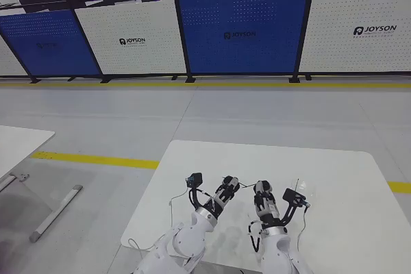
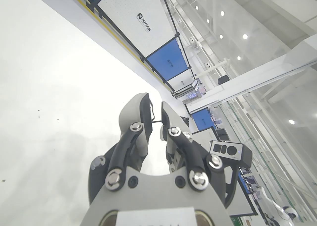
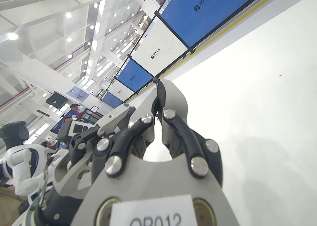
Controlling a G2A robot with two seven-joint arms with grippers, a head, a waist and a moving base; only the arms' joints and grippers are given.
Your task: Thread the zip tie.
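Two grippers hang nearly tip to tip above the near part of the white table [image 1: 329,178], and I start with the right one. My right gripper [image 3: 158,82] is clamped on the zip tie [image 3: 155,80]. Its pads are pressed together, and a small black block of the tie pokes out just past the fingertips, up off the tabletop.

My left gripper [image 2: 154,100] is just beside it, angled toward it in the top view. Its fingers [image 2: 138,113] stand a narrow gap apart, with bright table showing between them. A thin black strand of the tie crosses that gap from one pad to the other, and a short curl of it lies against one pad. I cannot tell whether the strand is pinned at either pad, so I take this gripper as parted rather than gripping.

From the top camera the tie shows as a thin dark strand between the two tips.

Further out, the tabletop carries a few dark specks [image 2: 39,110] and both arms' shadows. Past its far edge runs grey floor with a yellow line [image 1: 96,159], then a row of blue and white perforated panels [image 1: 241,34]. A second white table [image 1: 14,147] stands well apart on the robot's left.
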